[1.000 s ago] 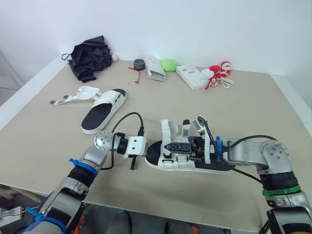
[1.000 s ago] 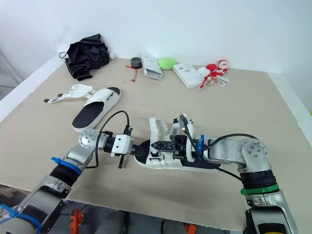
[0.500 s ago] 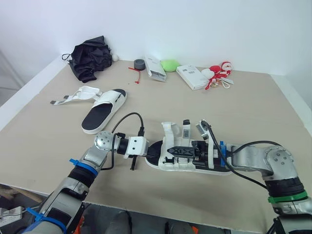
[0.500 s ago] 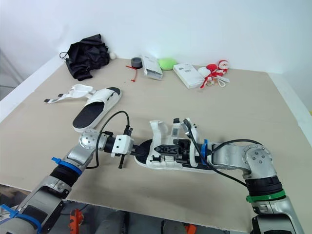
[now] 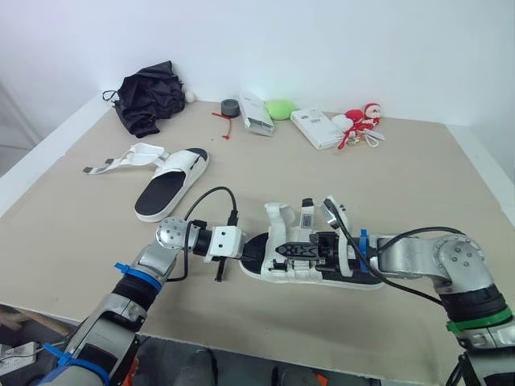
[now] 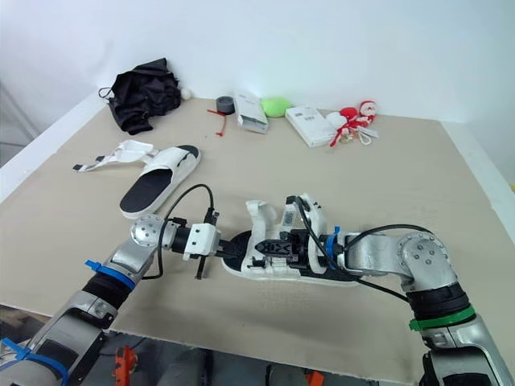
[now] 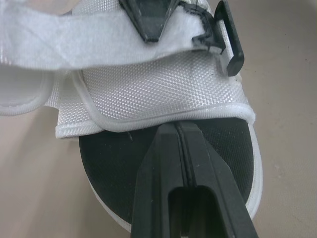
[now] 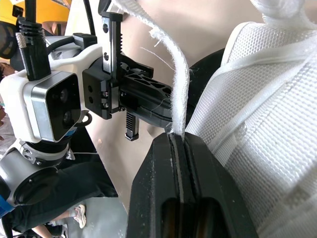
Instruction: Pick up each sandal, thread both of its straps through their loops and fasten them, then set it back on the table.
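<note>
A white sandal (image 5: 310,272) lies on the table (image 5: 402,177) between the robot's two grippers. The right gripper (image 8: 177,138) has its fingers pressed together on the frayed edge of a white strap (image 8: 177,74), which rises straight out from their tips. Opposite it, the left gripper (image 7: 177,127) is closed with nothing seen between its fingers. They reach over the black insole (image 7: 106,163) at the toe end, tips touching the rim of the woven front band (image 7: 148,89). A second sandal (image 5: 171,182) lies well beyond the left gripper, straps loose.
</note>
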